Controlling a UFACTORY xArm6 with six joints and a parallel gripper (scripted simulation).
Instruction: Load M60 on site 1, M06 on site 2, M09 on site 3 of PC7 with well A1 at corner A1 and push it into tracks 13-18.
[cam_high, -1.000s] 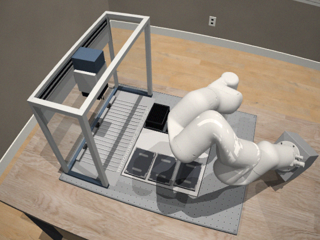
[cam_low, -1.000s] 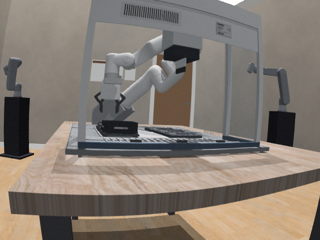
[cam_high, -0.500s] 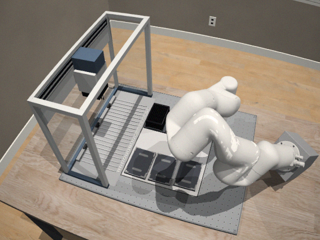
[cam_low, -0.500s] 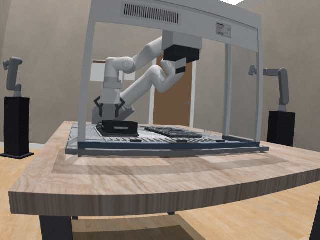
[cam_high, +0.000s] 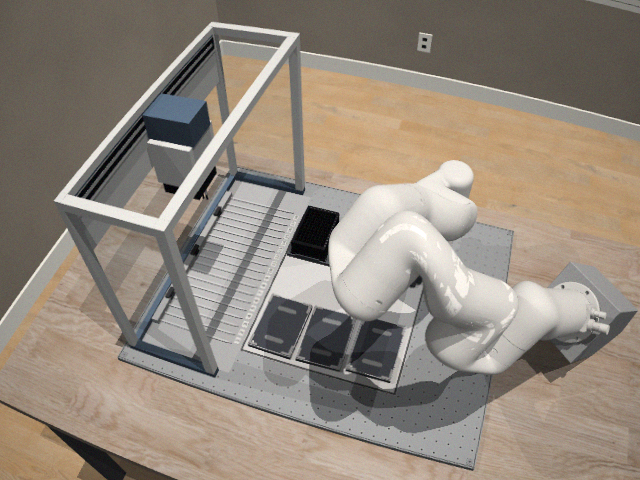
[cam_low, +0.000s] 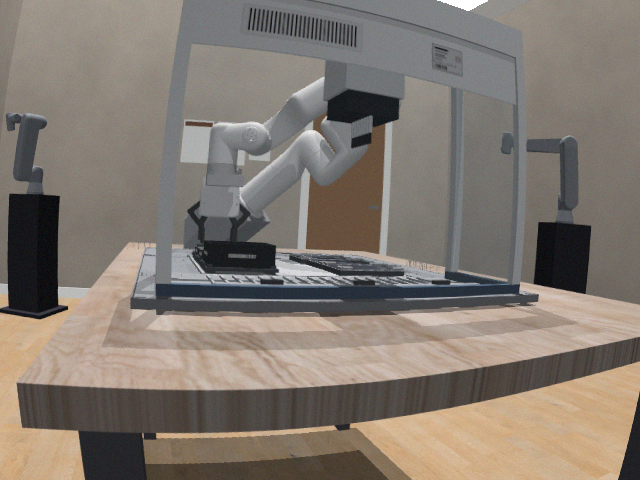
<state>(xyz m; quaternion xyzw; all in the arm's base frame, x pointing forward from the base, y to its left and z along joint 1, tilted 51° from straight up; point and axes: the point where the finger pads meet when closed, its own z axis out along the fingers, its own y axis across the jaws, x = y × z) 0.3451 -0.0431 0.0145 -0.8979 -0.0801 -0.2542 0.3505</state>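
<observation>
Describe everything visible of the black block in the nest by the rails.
The black block is a tall, matte, box-shaped plate with a grid of wells on top and a pale label strip on one side. It sits upright and level in its nest beside the rails. The open claw is behind it, on the robot's side; contact cannot be told.

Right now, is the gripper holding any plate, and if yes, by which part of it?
Nothing is held. The gripper is open, its fingers wide apart and behind the black deep-well block, on the robot's side, which sits in its nest.
</observation>
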